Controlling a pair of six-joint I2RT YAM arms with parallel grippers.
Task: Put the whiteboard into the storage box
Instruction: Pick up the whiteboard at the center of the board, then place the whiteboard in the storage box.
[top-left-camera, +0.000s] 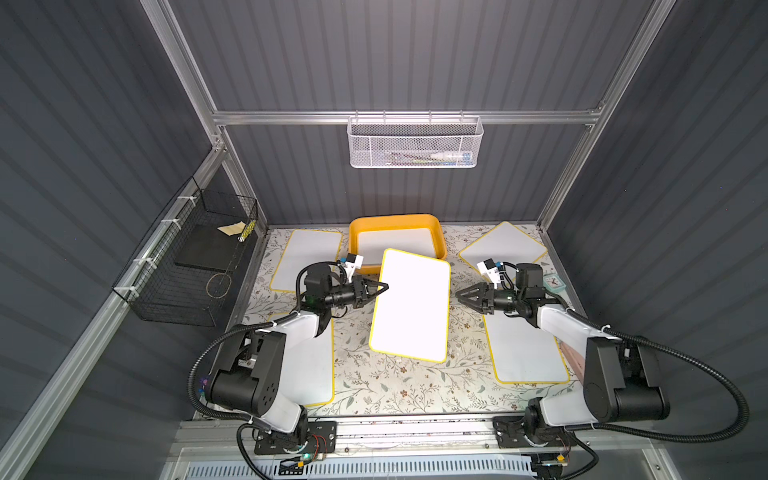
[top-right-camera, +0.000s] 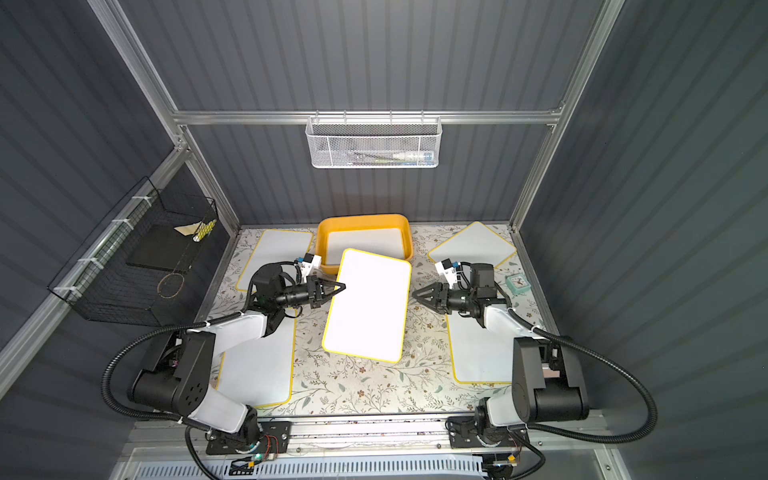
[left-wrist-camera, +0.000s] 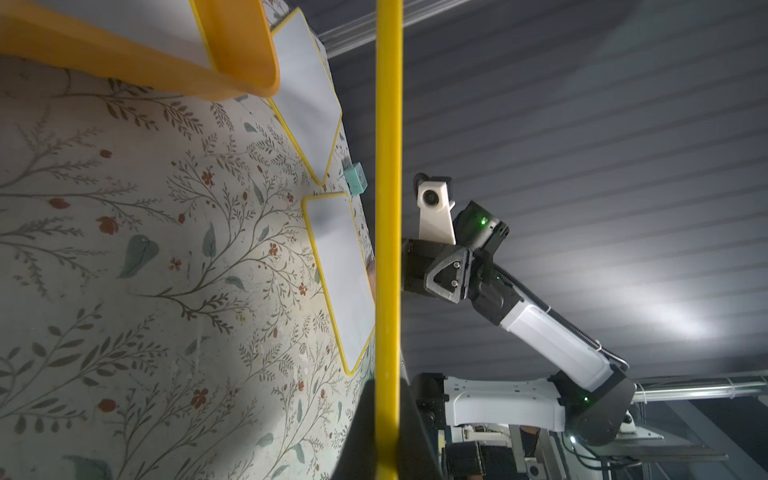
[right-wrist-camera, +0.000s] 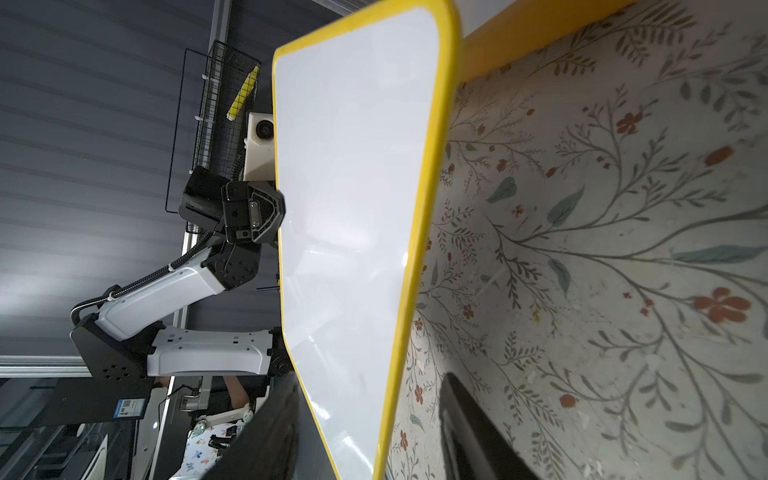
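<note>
While the left gripper (top-left-camera: 385, 286) clamps the rim of the seemingly stiff, slick yellow-framed rectangular whiteboard (top-left-camera: 410, 305), the right gripper (top-left-camera: 460, 296) gapes empty.

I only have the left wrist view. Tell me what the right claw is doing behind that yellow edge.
Observer: The right claw is open. In the right wrist view its fingers straddle the whiteboard edge without pinching it.
Operator: Give me the board's line-up with the box.
Observer: In both top views its far end covers part of the storage box near rim, skewed to it.
Operator: Report any boards on the left side.
Observer: Two lie flat: the far left board beside the box, the near left board in front of it.
</note>
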